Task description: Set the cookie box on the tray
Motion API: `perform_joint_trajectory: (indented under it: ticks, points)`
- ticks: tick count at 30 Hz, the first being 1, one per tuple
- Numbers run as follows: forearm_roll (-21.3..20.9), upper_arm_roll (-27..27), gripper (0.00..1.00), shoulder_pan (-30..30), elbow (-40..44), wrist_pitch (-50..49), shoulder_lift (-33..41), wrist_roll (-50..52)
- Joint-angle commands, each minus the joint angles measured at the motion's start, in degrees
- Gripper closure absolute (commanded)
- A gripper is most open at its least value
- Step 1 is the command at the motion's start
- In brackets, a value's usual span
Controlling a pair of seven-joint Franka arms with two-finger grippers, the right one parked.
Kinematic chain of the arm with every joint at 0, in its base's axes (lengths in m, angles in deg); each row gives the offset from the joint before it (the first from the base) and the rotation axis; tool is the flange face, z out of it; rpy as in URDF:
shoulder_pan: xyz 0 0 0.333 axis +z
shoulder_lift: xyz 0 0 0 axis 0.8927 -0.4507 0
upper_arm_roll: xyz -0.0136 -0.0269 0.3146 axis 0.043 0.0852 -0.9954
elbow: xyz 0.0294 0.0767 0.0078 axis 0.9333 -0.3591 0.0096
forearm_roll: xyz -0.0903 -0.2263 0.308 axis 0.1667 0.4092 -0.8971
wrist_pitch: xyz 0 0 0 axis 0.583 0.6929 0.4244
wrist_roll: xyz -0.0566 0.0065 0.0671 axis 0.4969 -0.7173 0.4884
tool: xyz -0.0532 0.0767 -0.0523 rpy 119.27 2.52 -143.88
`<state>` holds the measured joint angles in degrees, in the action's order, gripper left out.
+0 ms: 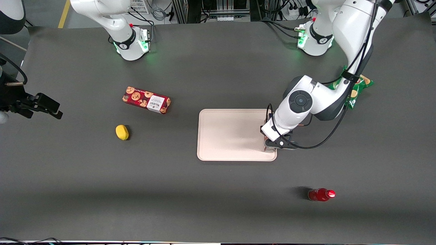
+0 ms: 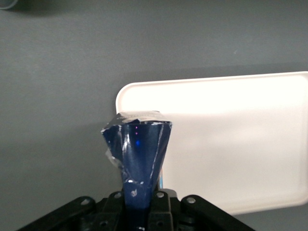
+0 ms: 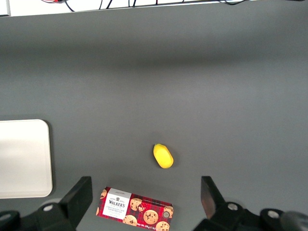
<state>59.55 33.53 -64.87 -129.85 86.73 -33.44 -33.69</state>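
Pinching the navy cookie box (image 2: 137, 154) tight between its fingers, the left gripper (image 2: 138, 202) hangs right over the corner of the cream tray (image 2: 250, 139), so the box looks lined up to be lowered onto the tray just below.

white rounded arm links; dark joint cap; black cables; gripper (image 1: 271, 145) black; green lights at bases
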Motion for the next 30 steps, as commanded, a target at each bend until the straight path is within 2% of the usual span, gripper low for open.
perform_joint_trajectory:
  ticks: [1,2,4,6,7,8,9,21,30]
  points:
    - [-1.64,0.02,0.99,-0.45,-0.42,0.92,-0.25,1.99]
    - [-1.64,0.02,0.94,-0.45,-0.42,0.92,-0.34,2.08]
    - [-1.64,0.02,0.72,-0.45,-0.34,0.92,-0.34,2.51]
    - [-1.64,0.02,0.29,-0.45,-0.34,0.92,-0.6,2.78]
    - [-1.73,0.02,0.16,-0.37,-0.34,0.92,-0.69,2.78]
    - [-1.82,0.02,0.12,-0.37,-0.25,0.92,-0.78,2.69]
    - [-1.91,0.02,0.02,-0.37,-0.25,0.92,-0.86,2.69]
    - [-1.38,0.02,0.0,-0.19,1.86,-1.01,2.03,2.87]
    - [-0.15,0.1,0.0,0.34,14.06,-19.71,5.55,2.6]
